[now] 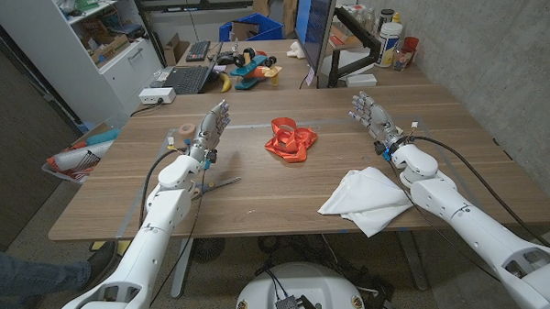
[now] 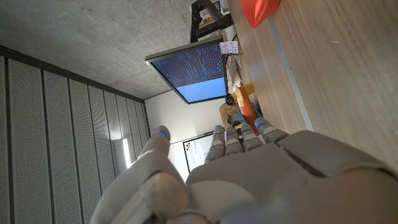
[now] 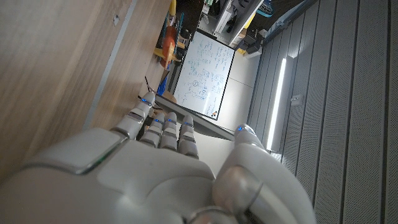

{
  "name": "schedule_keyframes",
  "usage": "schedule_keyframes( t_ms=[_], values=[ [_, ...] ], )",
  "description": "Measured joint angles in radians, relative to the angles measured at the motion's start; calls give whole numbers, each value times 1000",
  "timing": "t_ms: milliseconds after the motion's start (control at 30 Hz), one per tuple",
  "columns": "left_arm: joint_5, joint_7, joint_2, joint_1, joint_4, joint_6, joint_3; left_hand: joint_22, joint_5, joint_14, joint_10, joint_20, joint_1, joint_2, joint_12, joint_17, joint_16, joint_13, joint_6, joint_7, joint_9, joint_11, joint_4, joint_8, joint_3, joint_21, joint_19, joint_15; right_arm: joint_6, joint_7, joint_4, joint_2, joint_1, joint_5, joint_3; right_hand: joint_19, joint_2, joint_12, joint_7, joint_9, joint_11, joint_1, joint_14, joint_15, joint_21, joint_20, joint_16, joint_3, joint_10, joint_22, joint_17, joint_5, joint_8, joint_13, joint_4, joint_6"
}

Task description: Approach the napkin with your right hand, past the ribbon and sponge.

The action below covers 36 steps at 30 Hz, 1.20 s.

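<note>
Right hand poised beyond the napkin, before the approach.
The wooden table [image 1: 258, 187] carried a white napkin [image 1: 366, 200], crumpled just beside the right forearm, and a red ribbon [image 1: 290, 140] near the centre; no sponge could be identified. The right hand [image 1: 373, 121] stood with fingers spread, holding nothing, as did the left hand [image 1: 211, 131]. The napkin appeared light, soft and limp, probably best pinched at a raised fold.

Wooden table [image 1: 258, 187]: red ribbon [image 1: 289, 140] centre, white napkin [image 1: 366, 199] near right, tape roll [image 1: 186, 132] left.
</note>
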Motion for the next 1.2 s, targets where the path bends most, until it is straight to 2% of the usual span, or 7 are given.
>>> schedule_keyframes(
  t_ms=[833,1067,1200],
  values=[
    [10,-8,1,-2,-13,11,-7,0,0,0,0,11,0,0,0,0,0,3,0,0,0,0,0,0,0,0,-11,0,61,46,-37,-46,-31,-30,-5,15,5,0,-22,0,-9,-5,5,5,-4,3,4,0,-9,0,-5,0,-5,0,0,-22],
    [11,-8,2,3,-21,14,-7,0,0,0,0,11,0,0,0,0,0,3,0,0,0,0,0,0,0,0,-11,0,76,63,-45,-60,-39,-33,-6,25,0,0,-23,0,-9,-11,14,-4,-4,0,4,-4,-9,0,-4,0,-5,0,4,-24],
    [11,-7,3,7,-28,15,-6,0,0,0,0,11,0,0,0,0,0,3,0,0,0,0,0,0,0,0,-11,0,88,72,-50,-68,-46,-35,-5,25,-1,0,-23,0,-9,-11,16,-5,-4,0,4,-9,-9,0,-4,0,-5,0,0,-23]
  ],
)
